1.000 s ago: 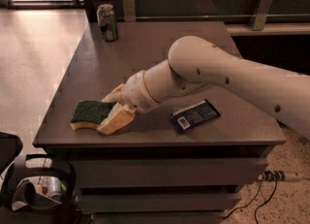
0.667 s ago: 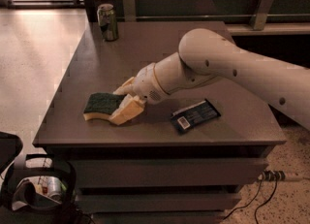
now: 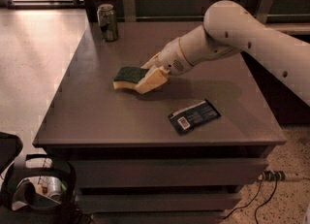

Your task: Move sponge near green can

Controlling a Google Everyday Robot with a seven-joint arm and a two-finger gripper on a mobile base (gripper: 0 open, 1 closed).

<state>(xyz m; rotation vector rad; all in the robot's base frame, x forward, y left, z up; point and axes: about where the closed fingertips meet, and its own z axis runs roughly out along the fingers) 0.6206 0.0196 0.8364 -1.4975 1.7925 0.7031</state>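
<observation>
The sponge (image 3: 128,76), dark green on top with pale yellow foam beneath and wavy sides, sat level near the middle of the tabletop (image 3: 97,121), a little toward the left edge, its length running left to right. The gripper (image 3: 147,72) was at its right end, clamped on it. Whether the sponge touched the surface I could not tell. The green can (image 3: 107,22), dark with a silver rim, stood upright by the far left corner, well apart from the sponge.
</observation>
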